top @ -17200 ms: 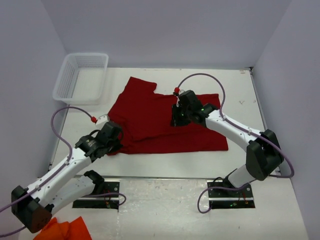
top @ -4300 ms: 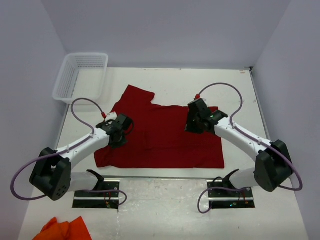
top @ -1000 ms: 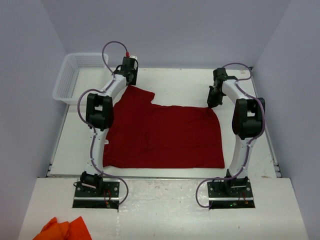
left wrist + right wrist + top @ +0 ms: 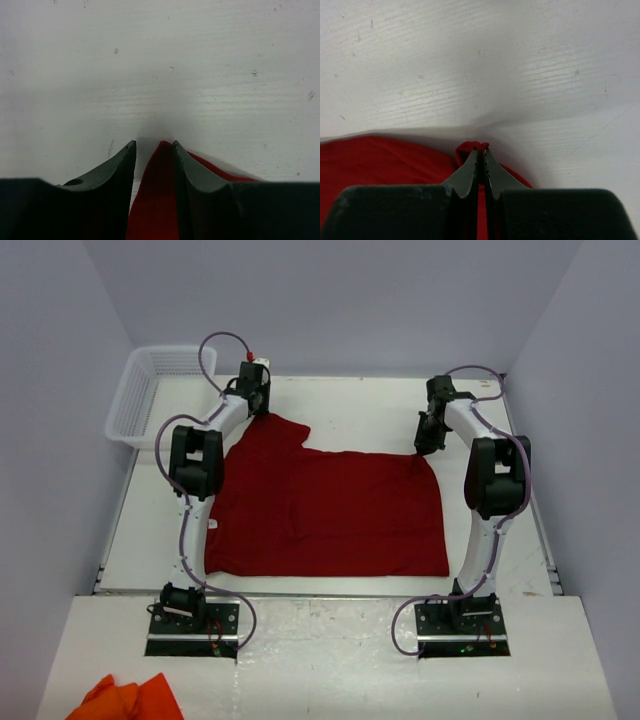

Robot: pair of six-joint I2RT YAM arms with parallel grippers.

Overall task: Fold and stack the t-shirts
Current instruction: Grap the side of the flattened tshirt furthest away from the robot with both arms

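A red t-shirt (image 4: 330,510) lies spread flat on the white table, its sleeve pointing to the far left. My left gripper (image 4: 258,408) is at that far-left sleeve tip. In the left wrist view its jaws (image 4: 152,144) stand apart, with the red cloth (image 4: 157,190) lying between them against the right finger. My right gripper (image 4: 426,445) is at the shirt's far-right corner. In the right wrist view it (image 4: 481,150) is shut on a small bunched fold of the red cloth (image 4: 470,146).
A white mesh basket (image 4: 160,395) stands at the far left of the table. An orange garment (image 4: 125,698) lies at the near left, in front of the arm bases. Bare table (image 4: 360,415) lies beyond the shirt.
Over the earlier frames both arms reached from mid-table to the shirt's far corners and the shirt got spread flat. In the last second the left wrist shifted slightly; the right arm held still.
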